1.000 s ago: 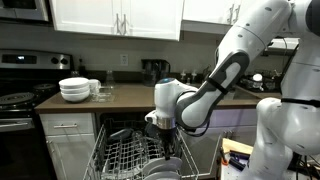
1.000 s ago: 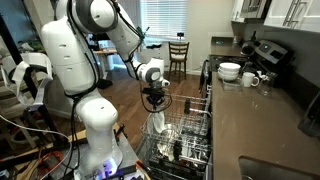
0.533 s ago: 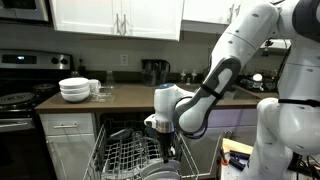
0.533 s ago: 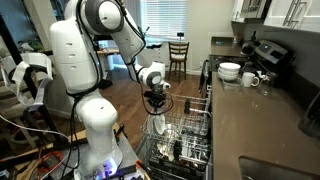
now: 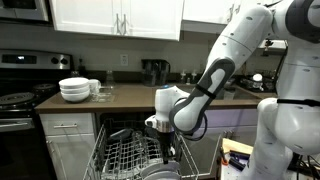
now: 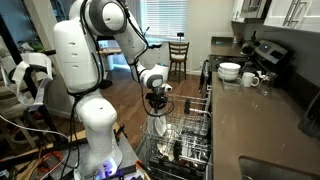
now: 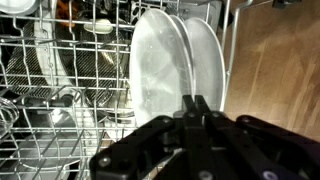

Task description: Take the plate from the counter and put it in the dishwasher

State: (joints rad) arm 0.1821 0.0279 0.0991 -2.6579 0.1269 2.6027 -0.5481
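Observation:
My gripper is shut on the rim of the white plate, which stands upright on edge in the dishwasher's grey wire rack. A second white plate stands right behind it. In both exterior views the gripper points down over the pulled-out rack, and the plate hangs below the fingers at the rack's outer end. The dark brown counter is above and behind.
A stack of deep white bowls and glasses stand on the counter. Dark dishes lie among the rack wires. The stove is beside the dishwasher. The robot's base stands by the open door.
The arm has shifted slightly toward the rack and lowered a little; the gripper stays shut on the plate.

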